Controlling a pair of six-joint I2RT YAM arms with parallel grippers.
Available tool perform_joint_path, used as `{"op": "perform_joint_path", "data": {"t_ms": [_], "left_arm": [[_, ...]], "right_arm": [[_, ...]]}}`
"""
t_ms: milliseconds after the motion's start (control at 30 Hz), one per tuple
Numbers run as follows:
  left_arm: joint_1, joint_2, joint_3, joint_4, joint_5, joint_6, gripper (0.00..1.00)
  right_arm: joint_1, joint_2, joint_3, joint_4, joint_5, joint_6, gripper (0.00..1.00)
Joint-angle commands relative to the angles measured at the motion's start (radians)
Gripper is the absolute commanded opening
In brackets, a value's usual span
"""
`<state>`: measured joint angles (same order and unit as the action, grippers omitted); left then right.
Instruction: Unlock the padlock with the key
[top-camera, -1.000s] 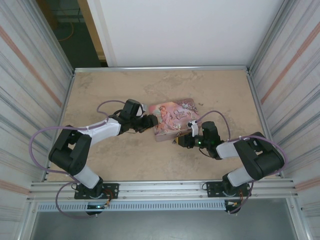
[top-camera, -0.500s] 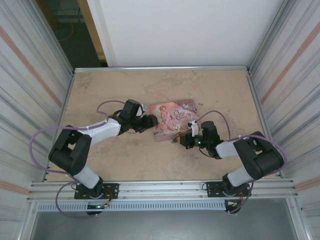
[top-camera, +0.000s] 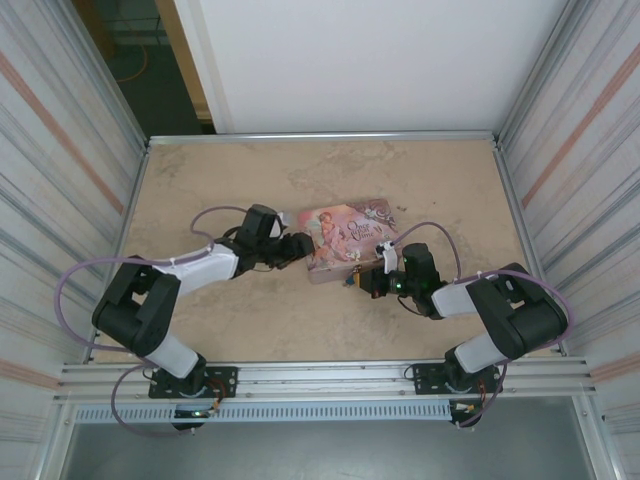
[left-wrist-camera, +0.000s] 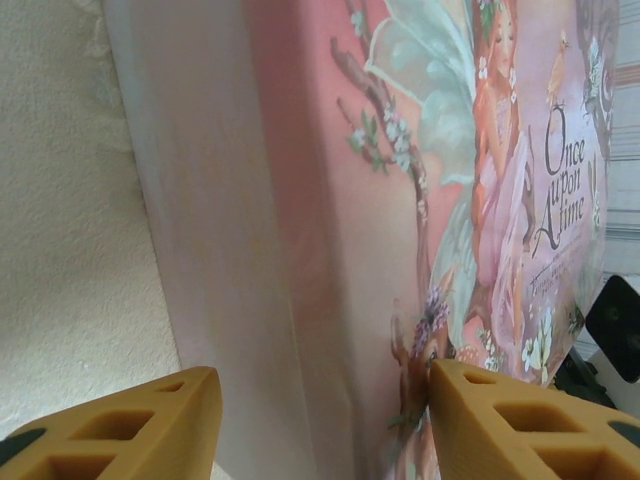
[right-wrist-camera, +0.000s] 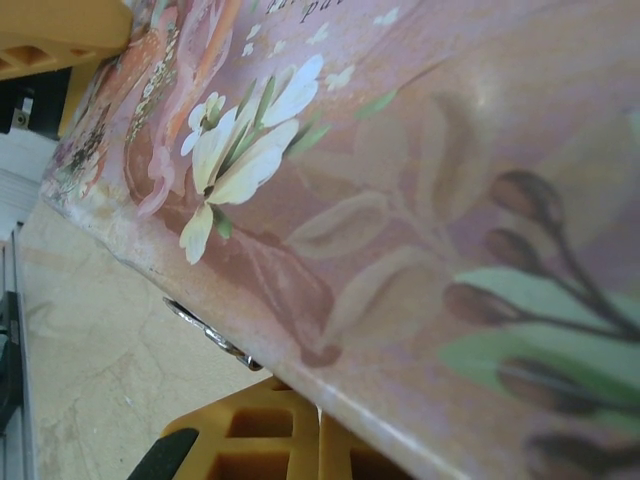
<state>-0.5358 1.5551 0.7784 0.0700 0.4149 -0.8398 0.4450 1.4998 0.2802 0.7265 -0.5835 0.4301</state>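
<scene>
The pink illustrated tin lies mid-table. My left gripper is at its left edge. In the left wrist view its yellow fingers stand either side of the tin's wall and lid, pressed on it. My right gripper is at the middle of the tin's near side, with its jaws shut together just under the rim. A slim silvery sliver that looks like the tin's clasp pokes out from under that rim, just above my fingertips. I cannot tell whether the key is pinched. The padlock is hidden.
The sandy table is fenced by a metal frame with corrugated walls left and right. Purple cables loop beside both arms.
My right gripper's jaws have closed together at the middle of the tin's near side. The left arm has shifted slightly and still grips the tin's left edge.
</scene>
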Motion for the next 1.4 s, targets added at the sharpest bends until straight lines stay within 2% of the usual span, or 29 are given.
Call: {"op": "perform_joint_path", "data": {"t_ms": [0,867,1133,1367], "left_arm": [[-0.001,-0.02,-0.063,-0.097,-0.039,-0.008,0.56],[-0.053,-0.039,-0.087,-0.075,-0.06,-0.05,0.56],[-0.074,-0.157,-0.05,-0.147,-0.135,-0.014,0.56],[-0.117,-0.229,0.05,-0.233,-0.194,0.056,0.56]], "right_arm": [[-0.012,0.0,0.0,0.067,0.009,0.101,0.0],[-0.075,-0.05,-0.063,0.059,0.003,0.21,0.0],[-0.1,-0.045,-0.064,0.036,-0.015,0.255,0.0],[-0.114,-0.048,-0.054,0.033,-0.037,0.276,0.0]]}}
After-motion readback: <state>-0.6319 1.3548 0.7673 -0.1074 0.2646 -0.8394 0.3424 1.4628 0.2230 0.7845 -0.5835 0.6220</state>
